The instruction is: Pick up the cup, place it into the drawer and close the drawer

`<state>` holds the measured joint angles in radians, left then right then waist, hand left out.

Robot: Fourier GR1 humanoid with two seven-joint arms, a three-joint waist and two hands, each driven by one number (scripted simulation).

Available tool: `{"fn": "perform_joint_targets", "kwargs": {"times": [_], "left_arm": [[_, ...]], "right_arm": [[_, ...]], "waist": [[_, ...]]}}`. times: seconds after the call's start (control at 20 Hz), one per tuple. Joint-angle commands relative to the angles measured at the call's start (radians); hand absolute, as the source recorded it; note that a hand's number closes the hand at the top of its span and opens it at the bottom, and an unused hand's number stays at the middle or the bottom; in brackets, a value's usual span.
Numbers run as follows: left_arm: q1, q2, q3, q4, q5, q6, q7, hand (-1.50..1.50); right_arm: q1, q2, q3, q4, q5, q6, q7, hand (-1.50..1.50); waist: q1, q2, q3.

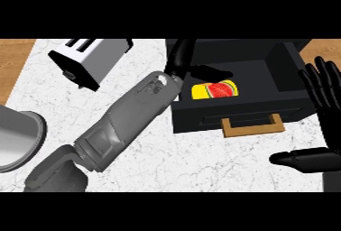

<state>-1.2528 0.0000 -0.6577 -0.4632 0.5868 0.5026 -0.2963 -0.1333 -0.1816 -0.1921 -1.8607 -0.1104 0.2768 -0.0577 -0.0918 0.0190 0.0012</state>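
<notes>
Head view. The black drawer (200, 119) stands open on the white marble counter (200, 162), tan handle (253, 126) facing the lower edge. The cup (214, 90), yellow with a red and green print, lies inside the drawer near its front left. The left forearm (126, 122) runs diagonally up from lower left; the left hand (190, 63) is over the drawer's back left, fingers extended and relaxed, 1 digit pointing toward the cup but not closed on it. The right hand (323, 103) rests at the right edge, fingers straight and upward, thumb out, holding nothing. A toaster (86, 58) sits upper left; a grey cylinder (16, 140) sits at the left edge.
</notes>
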Motion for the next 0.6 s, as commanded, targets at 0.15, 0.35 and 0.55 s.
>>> {"fn": "perform_joint_targets", "kwargs": {"times": [0.15,0.35,0.55], "left_arm": [[-0.014,0.000,0.028,-0.072,0.078,0.029,-0.080,-1.50],[-0.041,0.000,0.048,-0.102,0.106,0.060,-0.088,-1.50],[-0.027,0.018,0.114,-0.091,0.085,-0.009,-0.061,-1.50]], "right_arm": [[0.006,0.001,0.017,-0.065,-0.164,0.082,0.082,1.50],[0.081,-0.059,0.004,-0.043,-0.131,0.177,-0.011,1.50],[0.106,-0.098,0.069,-0.140,0.008,0.175,0.039,1.50]], "waist": [[0.021,-0.009,-0.001],[0.036,-0.011,0.000],[0.082,-0.020,-0.001]]}}
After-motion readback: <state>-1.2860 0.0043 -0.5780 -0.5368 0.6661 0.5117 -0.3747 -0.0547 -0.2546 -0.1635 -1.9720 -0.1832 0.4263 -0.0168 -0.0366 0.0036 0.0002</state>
